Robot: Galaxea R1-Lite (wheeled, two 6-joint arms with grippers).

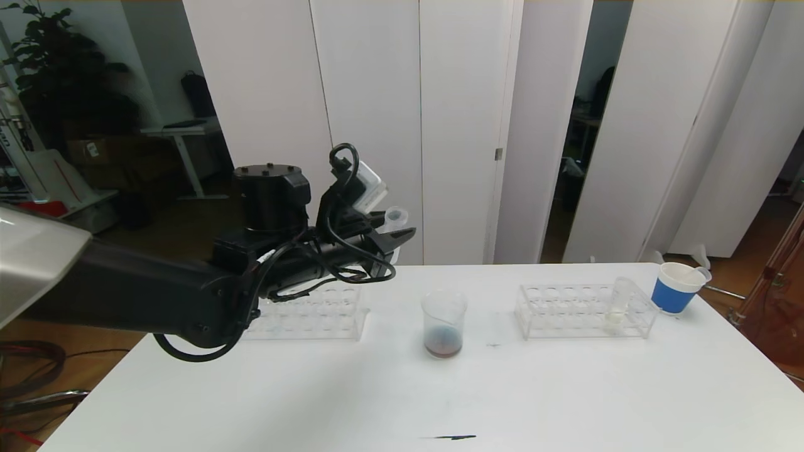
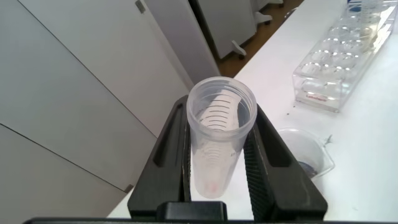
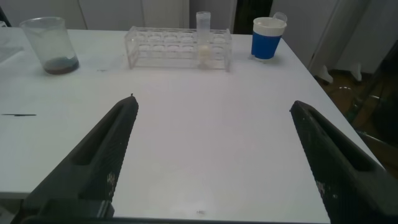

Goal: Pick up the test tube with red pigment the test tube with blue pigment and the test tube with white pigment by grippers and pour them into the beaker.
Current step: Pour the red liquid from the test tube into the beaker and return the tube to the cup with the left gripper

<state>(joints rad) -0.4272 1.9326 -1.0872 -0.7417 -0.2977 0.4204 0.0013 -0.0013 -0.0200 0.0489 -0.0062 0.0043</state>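
My left gripper [image 1: 402,242] hangs above the table's back edge, left of the beaker, shut on a clear test tube [image 2: 217,143]. That tube is almost empty, with a faint reddish trace at its bottom. The beaker [image 1: 444,323] stands mid-table with dark reddish-blue liquid in its base. The test tube with white pigment [image 1: 619,304] stands upright in the right rack [image 1: 565,311]. No tube with blue pigment is in view. My right gripper [image 3: 212,102] is open over bare table near the front right, out of the head view.
A second clear rack [image 1: 314,317] sits behind my left arm. A white paper cup with a blue band [image 1: 675,287] stands at the table's far right corner. A small black mark [image 1: 449,437] lies near the front edge.
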